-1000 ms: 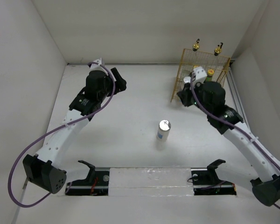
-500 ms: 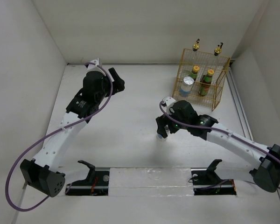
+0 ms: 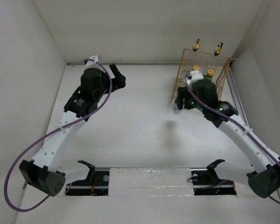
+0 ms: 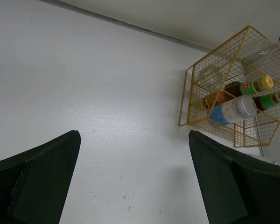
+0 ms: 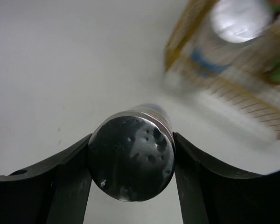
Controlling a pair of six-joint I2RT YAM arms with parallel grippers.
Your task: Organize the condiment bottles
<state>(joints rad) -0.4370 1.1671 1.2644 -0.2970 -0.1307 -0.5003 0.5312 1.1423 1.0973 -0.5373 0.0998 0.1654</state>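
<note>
While I watch from above, right gripper (image 3: 181,101) hangs just beside the rack (image 3: 203,58), its load hidden, I think | left wrist: left gripper (image 4: 135,177) spread wide, empty; racked shaker (image 4: 233,109) standing inside | right wrist: fingers (image 5: 60,182) clamped on held shaker (image 5: 130,158); could clip rack wire, twist loose.

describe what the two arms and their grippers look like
The left arm and right arm share one build: slim white links joined by bulky black joint housings, with black bases. A purple cable loops loosely alongside each. The left gripper and right gripper have broad, matte, near-black fingers that taper toward the tips. No lettering is legible.
</note>
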